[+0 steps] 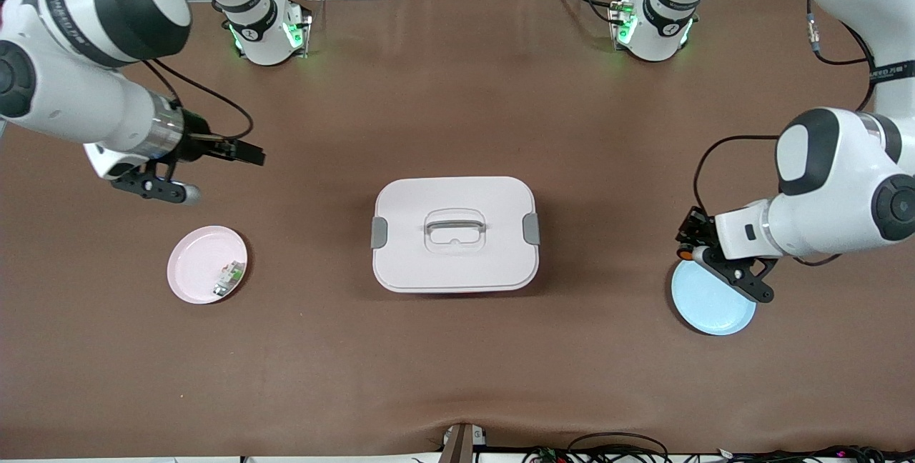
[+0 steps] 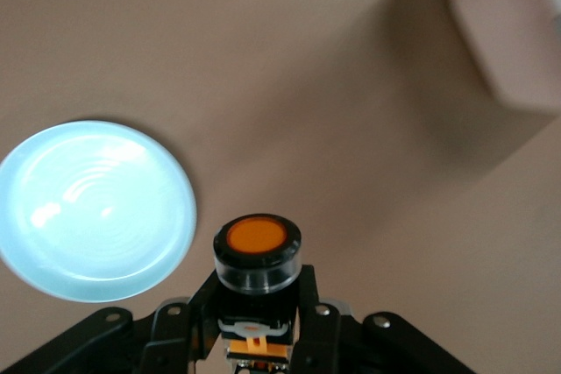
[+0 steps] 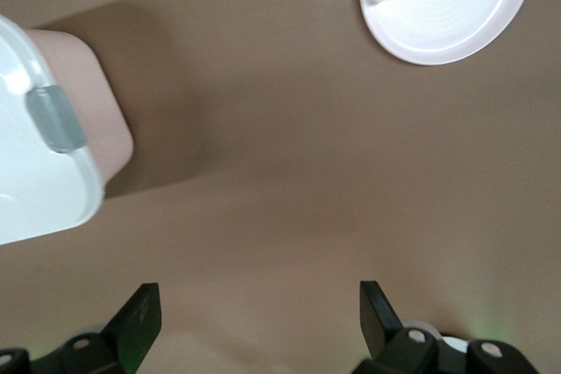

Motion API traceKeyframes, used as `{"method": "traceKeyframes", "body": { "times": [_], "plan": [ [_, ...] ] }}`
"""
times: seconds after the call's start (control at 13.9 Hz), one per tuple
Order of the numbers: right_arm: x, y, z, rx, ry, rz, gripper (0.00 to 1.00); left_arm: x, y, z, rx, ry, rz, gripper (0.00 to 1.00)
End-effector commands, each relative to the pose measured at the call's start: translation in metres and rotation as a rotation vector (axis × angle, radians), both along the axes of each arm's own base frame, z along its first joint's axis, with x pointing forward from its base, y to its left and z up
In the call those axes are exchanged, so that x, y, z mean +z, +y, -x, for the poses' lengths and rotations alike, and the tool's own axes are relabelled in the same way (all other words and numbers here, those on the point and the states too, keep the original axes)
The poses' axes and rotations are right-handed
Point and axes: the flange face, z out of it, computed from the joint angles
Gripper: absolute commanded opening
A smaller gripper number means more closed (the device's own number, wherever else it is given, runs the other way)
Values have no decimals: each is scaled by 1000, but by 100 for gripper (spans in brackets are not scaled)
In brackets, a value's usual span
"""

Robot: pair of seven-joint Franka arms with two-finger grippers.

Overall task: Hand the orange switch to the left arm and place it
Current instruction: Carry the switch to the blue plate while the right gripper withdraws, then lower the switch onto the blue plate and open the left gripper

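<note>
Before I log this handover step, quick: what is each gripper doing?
Left gripper: shut on the orange switch, beside the blue plate.
Right gripper: open, holding nothing, moving above the table.

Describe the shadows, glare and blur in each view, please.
Front view: the box casts a soft shadow on the table. Left wrist view: glare on the blue plate; orange switch sharp, box corner blurred. Right wrist view: pink plate glossy, box shadow dark.

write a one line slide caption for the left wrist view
Left gripper shut on the orange switch, held above the brown table beside the blue plate.
</note>
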Motion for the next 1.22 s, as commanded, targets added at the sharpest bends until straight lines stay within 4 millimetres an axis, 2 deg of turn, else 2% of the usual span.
{"method": "traceKeyframes", "body": {
  "times": [0.0, 0.14, 0.29, 0.43, 0.57, 0.72, 0.86, 1.15],
  "plan": [
    [15, -50, 16, 62, -40, -3, 100, -20, -1, -10, -176, -31, -120, 0],
    [20, -76, 20, 77, -34, 13, 100, -46, 3, -13, -318, -10, -133, 0],
    [29, -98, 22, 48, -38, 33, 100, -57, 11, -21, -346, -59, -141, 0],
    [42, -115, 19, 22, -66, 47, 100, -77, 19, -29, -500, -93, -151, 0],
    [66, -141, 16, -26, -115, 53, 100, -101, 47, -39, -600, -135, -131, 0],
    [87, -156, 12, -55, -162, 56, 100, -120, 63, -44, -703, -169, -115, 0],
    [98, -157, 8, -56, -200, 60, 100, -131, 83, -47, -790, -187, -111, 0],
    [100, -155, 4, 37, -230, 52, 100, -150, 79, -46, -898, -194, -182, 0]
  ]
}}
